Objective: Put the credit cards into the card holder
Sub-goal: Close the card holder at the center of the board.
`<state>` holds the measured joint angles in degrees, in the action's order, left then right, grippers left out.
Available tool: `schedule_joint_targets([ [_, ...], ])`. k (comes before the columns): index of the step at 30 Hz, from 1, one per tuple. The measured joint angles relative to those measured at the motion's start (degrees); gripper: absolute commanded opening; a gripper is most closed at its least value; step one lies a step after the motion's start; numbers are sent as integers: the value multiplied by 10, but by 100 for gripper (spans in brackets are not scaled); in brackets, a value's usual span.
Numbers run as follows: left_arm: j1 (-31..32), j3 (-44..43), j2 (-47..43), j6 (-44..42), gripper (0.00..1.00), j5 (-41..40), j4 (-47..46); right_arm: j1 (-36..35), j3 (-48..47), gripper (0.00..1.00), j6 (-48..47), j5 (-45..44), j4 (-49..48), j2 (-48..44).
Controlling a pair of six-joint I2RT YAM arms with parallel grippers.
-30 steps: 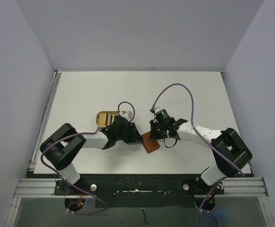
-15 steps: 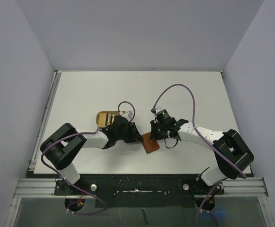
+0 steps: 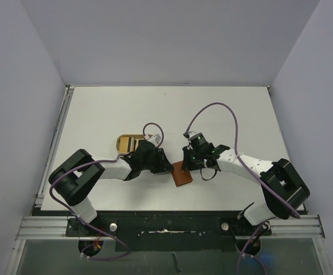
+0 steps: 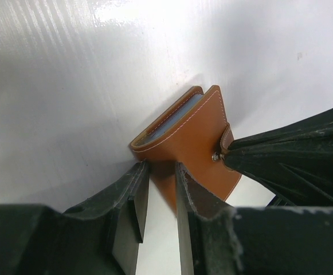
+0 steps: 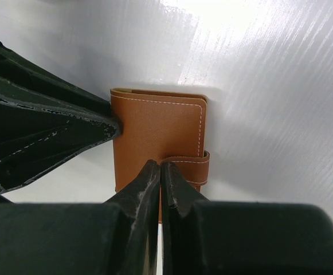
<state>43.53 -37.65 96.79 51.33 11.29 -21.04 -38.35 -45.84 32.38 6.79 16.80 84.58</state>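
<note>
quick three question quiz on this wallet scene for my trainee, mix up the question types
1. True or false: the brown leather bifold wallet lies folded on the white table.
2. The right hand's fingers are: A) spread wide, B) pressed together, C) out of view.
3. Fill in: in the top view, a tan oblong ____ with rounded ends sits behind the left arm.
Key: 1 true; 2 B; 3 tray.
</note>
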Motion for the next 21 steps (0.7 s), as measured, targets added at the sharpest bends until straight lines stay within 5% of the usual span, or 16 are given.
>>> schedule_joint_targets([
  [21,0,0,2,7,22,2,-4,0,0,0,9,3,-22,24],
])
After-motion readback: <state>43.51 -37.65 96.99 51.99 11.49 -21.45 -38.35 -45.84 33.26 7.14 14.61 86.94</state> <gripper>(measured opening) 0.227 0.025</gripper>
